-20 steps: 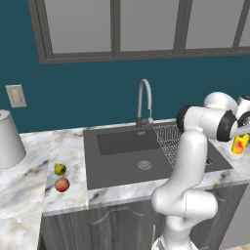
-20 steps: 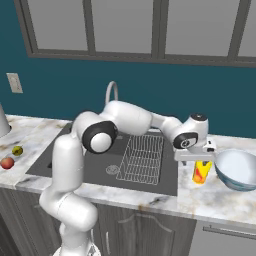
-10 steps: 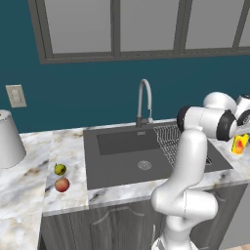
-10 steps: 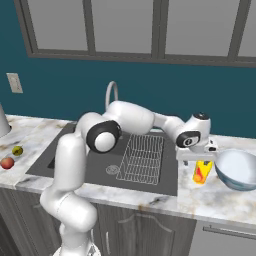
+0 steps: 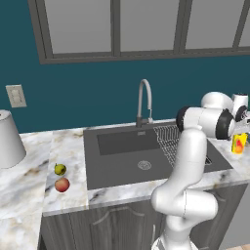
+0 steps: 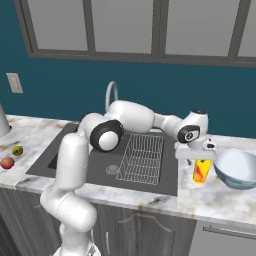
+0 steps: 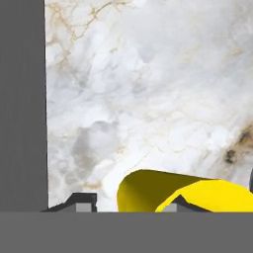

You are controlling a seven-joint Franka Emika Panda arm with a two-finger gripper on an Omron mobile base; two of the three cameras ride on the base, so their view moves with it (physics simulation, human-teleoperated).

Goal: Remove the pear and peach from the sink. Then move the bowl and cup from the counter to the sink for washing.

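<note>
We see the gripper (image 6: 201, 158) over the cup (image 6: 201, 171) beside the sink (image 6: 165, 177); whether its fingers clamp it, we cannot tell.

A home kitchen — a dark sink (image 5: 146, 156) with a curved faucet (image 5: 144, 100) is sitting in a marble surface (image 5: 29, 171) over grey cabinets (image 5: 112, 224), windows (image 5: 146, 27) running above.

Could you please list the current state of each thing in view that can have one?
Yellow-green pear: out of the sink, on the white marble counter.
Reddish-orange peach: on the counter beside the pear.
Dark grey sink: basin holds no fruit.
Yellow cup: upright on the counter.
Pale bluish bowl: upright on the counter.
Gripper: around the cup.
</note>
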